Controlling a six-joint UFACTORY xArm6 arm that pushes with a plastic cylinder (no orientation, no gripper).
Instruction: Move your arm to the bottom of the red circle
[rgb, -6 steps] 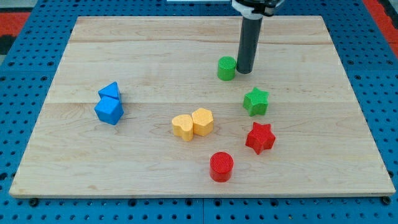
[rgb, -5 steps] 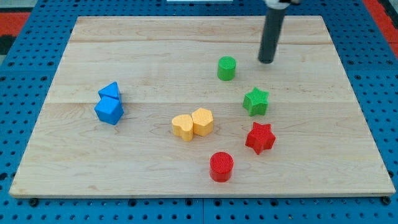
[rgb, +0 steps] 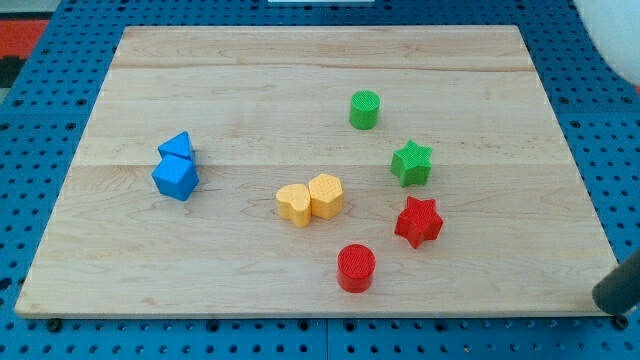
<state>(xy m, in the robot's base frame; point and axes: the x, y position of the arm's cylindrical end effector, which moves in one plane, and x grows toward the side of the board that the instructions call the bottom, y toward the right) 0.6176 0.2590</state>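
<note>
While the red circle (rgb: 356, 267) sits low on the desk (rgb: 240, 90), just right of centre and close to the bottom edge, my rod shows only as a dark stub at the view's bottom-right corner, just inside the board's edge. My tip (rgb: 612, 305) is barely in frame there, and I judge its very end from that stub. I have no fingers to open or shut, only this rod.

From the red circle, the red star (rgb: 418, 221) lies near at about 2 o'clock, the green star (rgb: 411, 163) beyond it, and the green cylinder (rgb: 365, 109) far up at 12. The two yellow blocks (rgb: 310, 199), touching, sit at about 11 o'clock; the two blue blocks (rgb: 176, 167), also touching, lie well apart at 10.

The red circle lies at roughly 9 o'clock from my tip. By my judgement, the spot I want is the bare strip at the circle's 6 o'clock.
</note>
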